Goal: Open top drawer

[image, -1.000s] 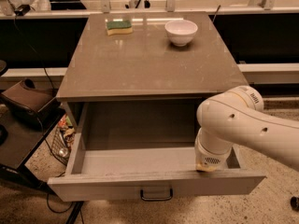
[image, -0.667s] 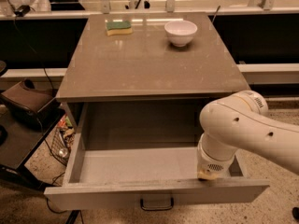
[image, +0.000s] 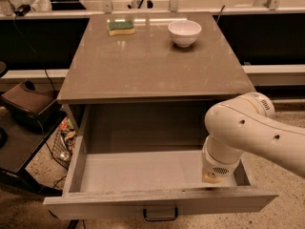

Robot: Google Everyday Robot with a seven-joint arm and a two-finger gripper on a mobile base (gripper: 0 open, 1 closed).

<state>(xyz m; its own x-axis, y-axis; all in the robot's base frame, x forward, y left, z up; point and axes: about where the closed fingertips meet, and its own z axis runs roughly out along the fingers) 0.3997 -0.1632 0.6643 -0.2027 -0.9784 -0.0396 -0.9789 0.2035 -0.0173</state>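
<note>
The top drawer (image: 114,205) is pulled far out from under the grey table top (image: 152,66). Its deep grey box is open and holds nothing that I can see. Its flat front lies along the bottom of the view, with the small black bar handle (image: 160,215) at its lower middle. My white arm (image: 248,132) comes in from the right and bends down into the drawer's right side. My gripper (image: 215,176) is at the arm's lower end, just behind the drawer front near its right corner. It is partly in view.
A green and yellow sponge (image: 121,27) and a white bowl (image: 184,32) sit at the back of the table top. A brown bag (image: 28,104) and a wire basket (image: 64,144) of small items stand on the left. A counter with black panels runs behind.
The drawer has slid further out toward the camera. My arm's lower end has moved with the drawer front, a little nearer.
</note>
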